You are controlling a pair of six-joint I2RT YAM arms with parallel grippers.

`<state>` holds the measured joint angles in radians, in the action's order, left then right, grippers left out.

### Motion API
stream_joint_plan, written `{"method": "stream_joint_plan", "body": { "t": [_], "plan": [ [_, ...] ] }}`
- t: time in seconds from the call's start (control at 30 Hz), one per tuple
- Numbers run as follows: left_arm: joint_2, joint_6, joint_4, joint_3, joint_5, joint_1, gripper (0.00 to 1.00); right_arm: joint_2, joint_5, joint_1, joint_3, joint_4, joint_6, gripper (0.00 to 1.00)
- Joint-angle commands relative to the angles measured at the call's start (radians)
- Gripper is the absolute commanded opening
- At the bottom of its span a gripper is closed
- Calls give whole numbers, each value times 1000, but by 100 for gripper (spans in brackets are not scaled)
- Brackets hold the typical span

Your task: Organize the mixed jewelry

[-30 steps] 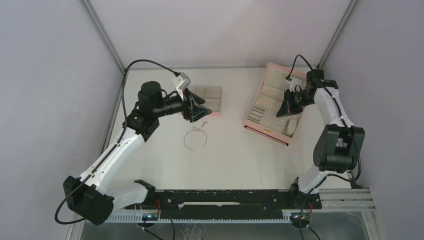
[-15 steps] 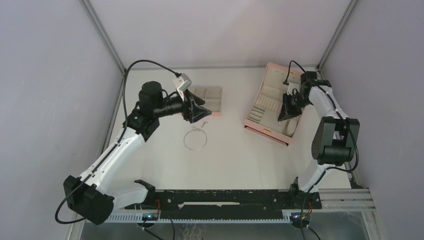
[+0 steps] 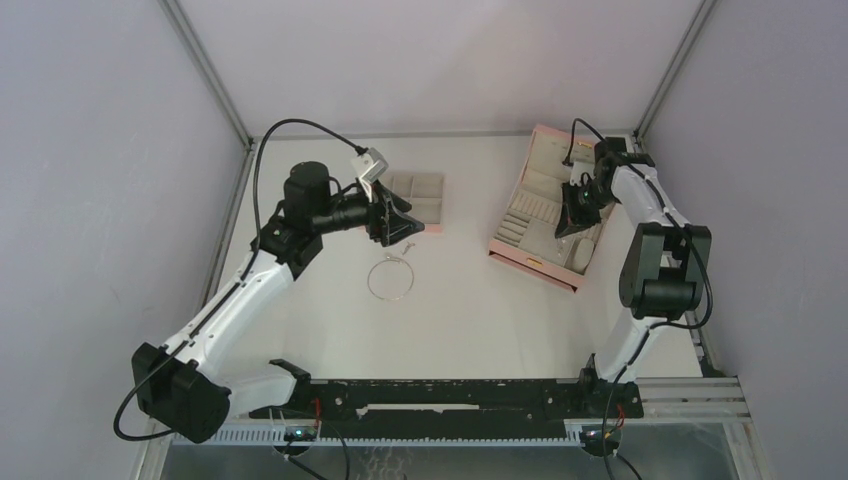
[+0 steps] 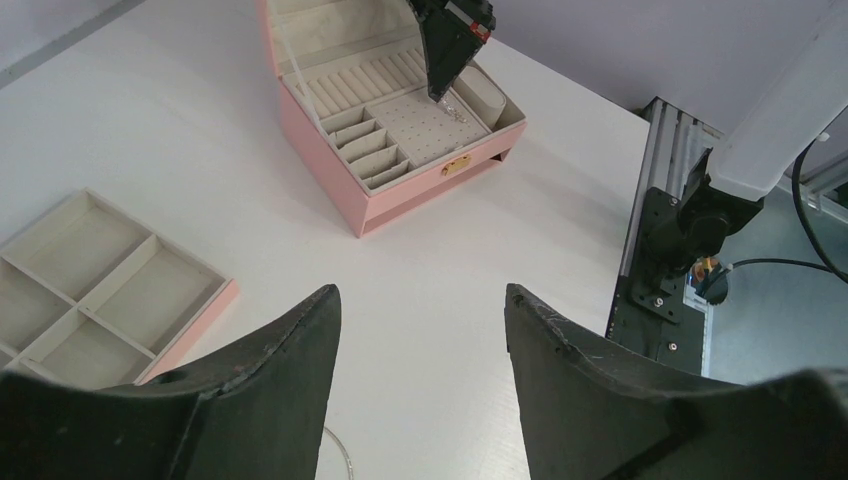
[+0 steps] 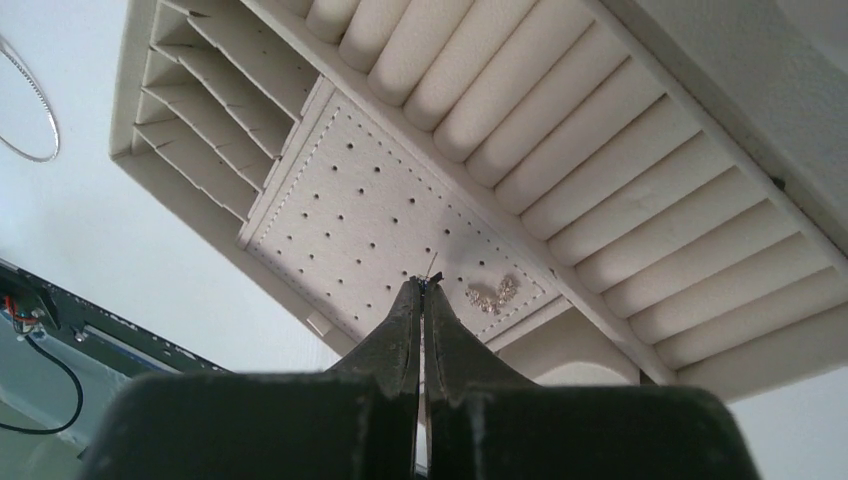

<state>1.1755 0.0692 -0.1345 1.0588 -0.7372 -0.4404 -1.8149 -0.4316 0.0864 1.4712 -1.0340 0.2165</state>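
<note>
Right end effector [image 5: 422, 290] is pinched shut on a tiny stud [image 5: 432, 268], tip right over the perforated pad [image 5: 370, 230] of the pink box [image 3: 530, 255], chain cluster [image 5: 492, 296] just beside it. It's nudged further in over the box since a second ago. Left end effector [image 4: 420, 300] hasn't really budged: wide open, holding nothing, with the wire hoop [image 3: 368, 280] on the bench [image 3: 470, 320] just under it.

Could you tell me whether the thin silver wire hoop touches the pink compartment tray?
Apart. The top view shows white table between the thin silver wire hoop and the pink compartment tray.
</note>
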Motion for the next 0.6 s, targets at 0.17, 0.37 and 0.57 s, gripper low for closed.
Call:
{"method": "stream_joint_plan", "body": {
  "t": [0.17,0.37,0.57],
  "plan": [
    [5,-29,3,42,-12,4,66,-32,24,-13,57,23,-25,0],
    [10,-29,-1,46,-10,3,66,-41,62,-11,51,31,-29,0],
    [10,-28,-1,46,-12,3,66,-47,66,-10,51,39,-34,0]
  ]
}}
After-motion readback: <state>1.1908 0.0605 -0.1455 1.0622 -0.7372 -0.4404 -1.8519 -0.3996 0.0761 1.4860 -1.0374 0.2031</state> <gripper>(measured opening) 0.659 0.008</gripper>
